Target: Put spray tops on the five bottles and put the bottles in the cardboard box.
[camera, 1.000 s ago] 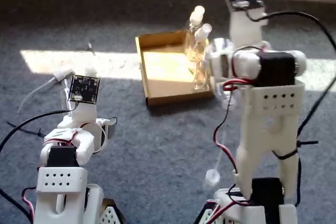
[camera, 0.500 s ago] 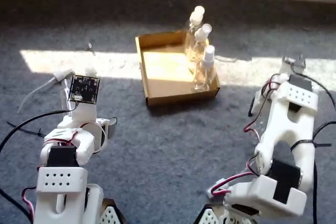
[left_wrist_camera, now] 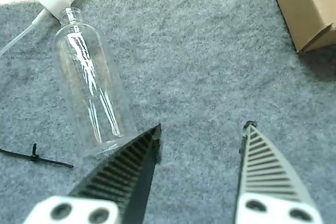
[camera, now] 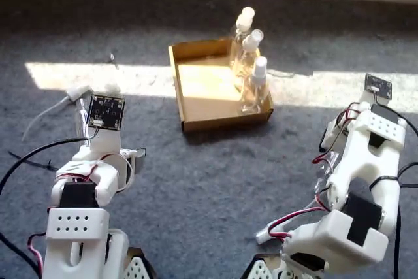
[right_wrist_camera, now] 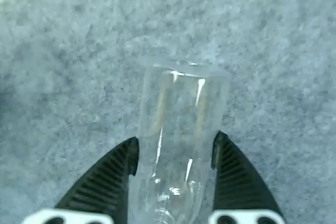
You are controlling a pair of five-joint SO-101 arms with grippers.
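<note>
From the left wrist, can see only a corner of the cardboard box (left_wrist_camera: 307,9). Can see the end of the bottle (right_wrist_camera: 181,98) in the right pincer (right_wrist_camera: 175,141).

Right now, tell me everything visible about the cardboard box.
The cardboard box is a shallow, open-topped brown tray lying flat on the grey carpet, partly in sunlight. Three clear bottles with white spray tops stand in a row inside, along one side. Nothing else touches it.

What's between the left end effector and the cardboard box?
Bare grey carpet: in the left wrist view, nothing lies between the end effector and the box corner.
</note>
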